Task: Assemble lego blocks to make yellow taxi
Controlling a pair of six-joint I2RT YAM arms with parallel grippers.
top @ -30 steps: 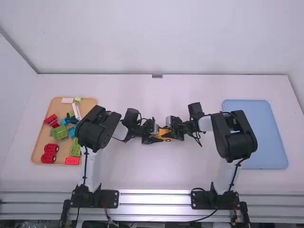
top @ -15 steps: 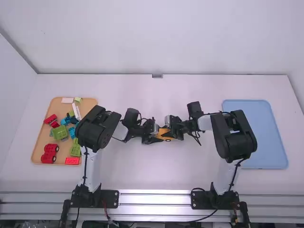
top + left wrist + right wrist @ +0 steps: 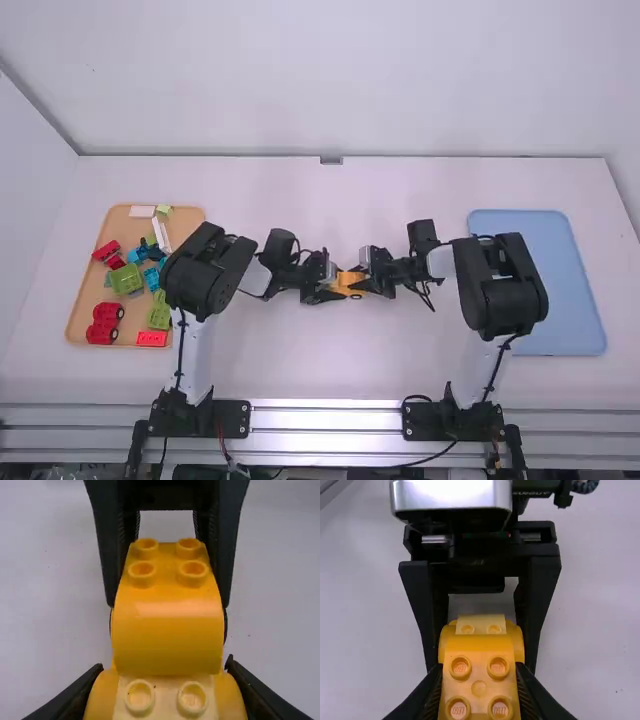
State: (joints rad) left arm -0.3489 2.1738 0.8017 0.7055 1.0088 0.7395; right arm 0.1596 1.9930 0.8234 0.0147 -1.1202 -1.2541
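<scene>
In the high view, my left gripper (image 3: 328,288) and my right gripper (image 3: 368,280) face each other around the yellow car (image 3: 350,281) at mid-table. The left wrist view has a curved, four-stud yellow block (image 3: 167,630) on top of the car. There my left gripper (image 3: 166,682) is shut on the car's rounded end, beside a pale two-stud part (image 3: 165,697). At the opposite end, my right gripper (image 3: 479,680) is shut on the curved block (image 3: 479,685) by its sides. Dark wheel edges show low on the car; its underside is hidden.
An orange-brown tray (image 3: 80,318) on the left holds red, green, blue and white blocks, including a red piece with wheels (image 3: 103,324). On the right lies a light blue tray (image 3: 560,290), with the right arm's elbow over its near-left side.
The right arm and its gripper have shifted slightly to the right, and more of the yellow car shows between the grippers. The left arm has stayed nearly still.
</scene>
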